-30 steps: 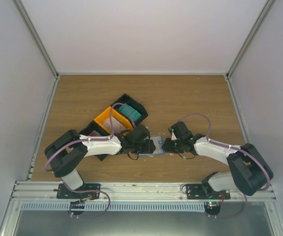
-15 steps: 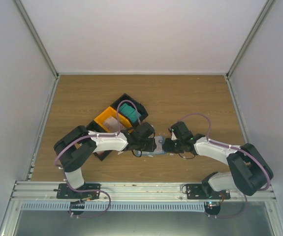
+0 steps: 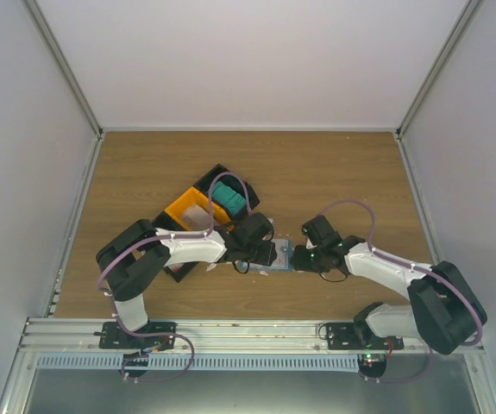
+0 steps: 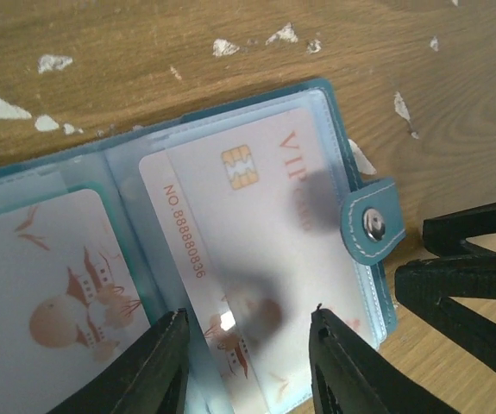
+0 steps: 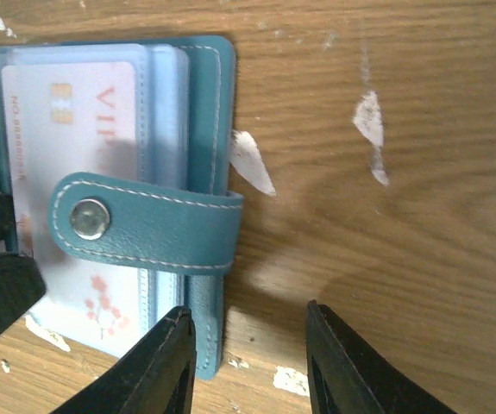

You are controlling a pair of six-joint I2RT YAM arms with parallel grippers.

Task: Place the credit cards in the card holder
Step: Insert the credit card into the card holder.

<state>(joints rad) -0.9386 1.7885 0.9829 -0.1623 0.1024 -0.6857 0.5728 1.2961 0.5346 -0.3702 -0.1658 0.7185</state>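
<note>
A slate-blue folding card holder (image 5: pixel 204 129) lies open on the wooden table (image 5: pixel 386 259), centre, towards the near edge. The left end effector (image 4: pixel 248 323) is released, astride a white red-printed plastic card (image 4: pixel 248 224) in its sleeve. The right end effector (image 5: pixel 248 310) is released alongside. Card judged thin, stiff, slippery: pinch its edges.

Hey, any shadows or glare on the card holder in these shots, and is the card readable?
Left wrist view: soft shadows cross the credit card in the card holder, one small glint low down, print readable. Right wrist view: faint shadow on the wood beside it, the snap shines a little. Top view: even light, no glare.
</note>
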